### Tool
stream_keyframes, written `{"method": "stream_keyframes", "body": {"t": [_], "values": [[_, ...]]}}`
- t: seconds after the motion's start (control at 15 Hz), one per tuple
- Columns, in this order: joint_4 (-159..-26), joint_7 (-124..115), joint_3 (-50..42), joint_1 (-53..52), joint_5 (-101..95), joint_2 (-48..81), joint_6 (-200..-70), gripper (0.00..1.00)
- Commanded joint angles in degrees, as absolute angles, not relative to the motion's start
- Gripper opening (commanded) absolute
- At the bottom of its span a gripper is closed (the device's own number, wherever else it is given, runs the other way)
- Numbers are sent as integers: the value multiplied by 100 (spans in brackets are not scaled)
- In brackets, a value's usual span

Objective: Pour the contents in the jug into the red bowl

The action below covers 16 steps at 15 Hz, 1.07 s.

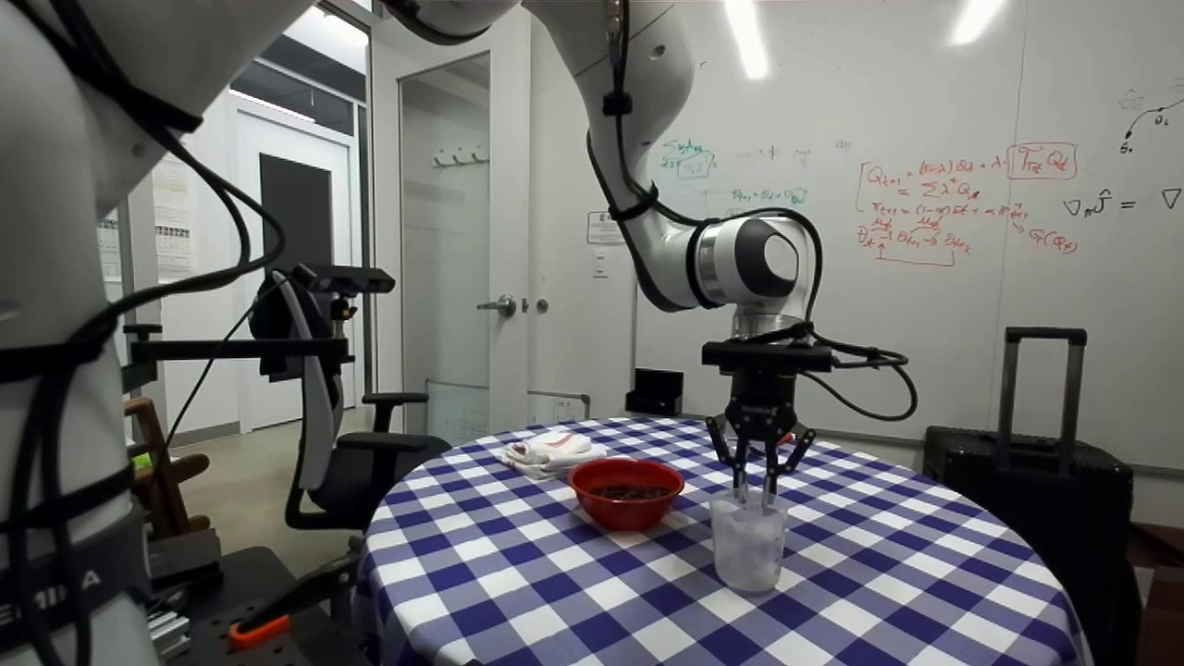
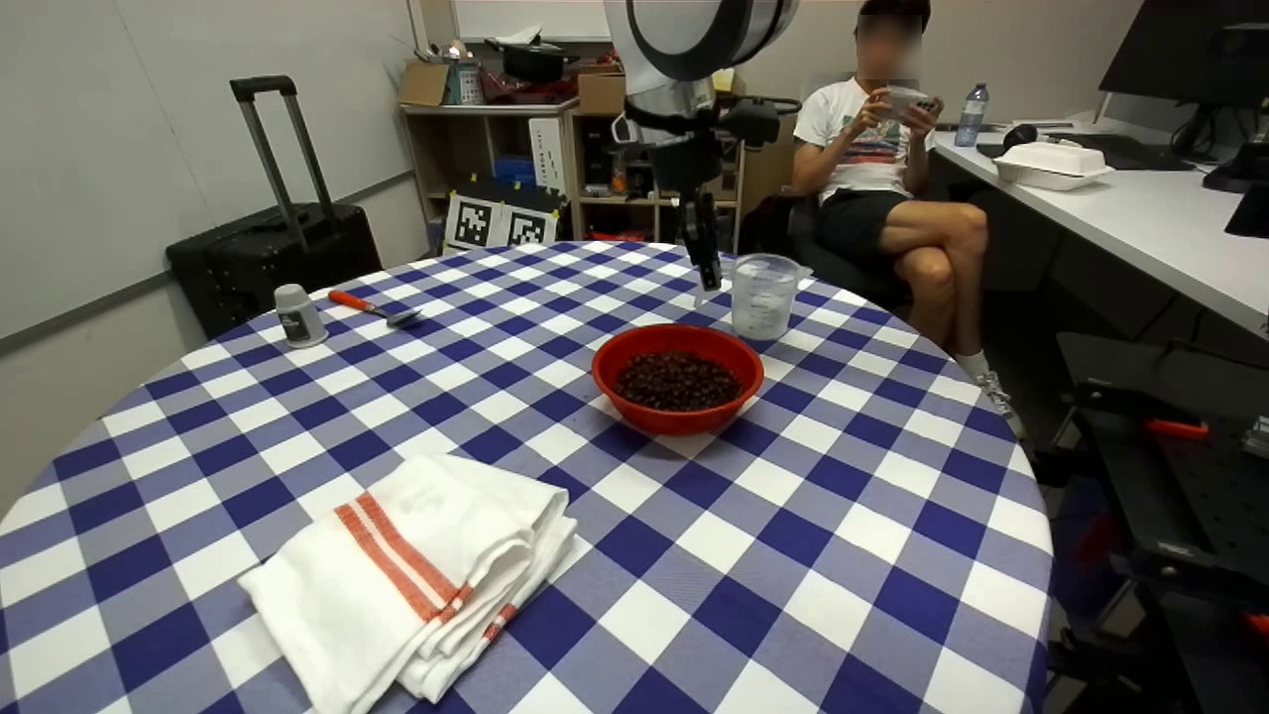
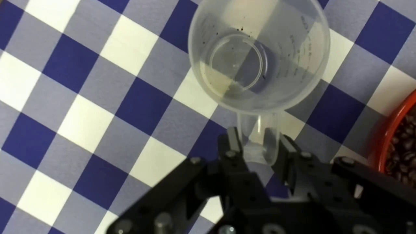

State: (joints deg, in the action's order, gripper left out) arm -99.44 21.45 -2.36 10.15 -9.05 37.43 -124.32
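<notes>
While one jug (image 2: 762, 299) stands, one bowl (image 2: 682, 422) holds beans (image 2: 680, 381).
Gripper (image 1: 755, 492): two fingers (image 3: 231, 156) slightly parted, flanking one handle (image 3: 256, 155); hold unclear.

The jug (image 1: 749, 553) is presenting as smooth, see-through plastic. The red bowl (image 2: 684, 420) is showing a smooth, plastic-looking finish, glossy at the rim. The gripper (image 3: 260, 143) is displaying matt surfaces set with shiny metal screws (image 3: 163, 220). The tablecloth (image 2: 843, 565) and the towel (image 2: 416, 565) are reading as matt cloth. The whiteboard (image 1: 925, 324) is returning a glossy sheen; the door lever (image 1: 501, 305) is showing smooth metal.
</notes>
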Motion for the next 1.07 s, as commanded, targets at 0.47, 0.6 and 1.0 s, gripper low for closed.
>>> {"method": "stream_keyframes", "body": {"t": [0.47, 0.6, 1.0], "values": [[-9966, 1969, 16, 1240, -33, 3566, -12399, 80], [-10072, 1944, 76, 1265, 227, 3352, -12497, 94], [-10724, 1471, -78, 993, 273, 2151, -12642, 100]]}}
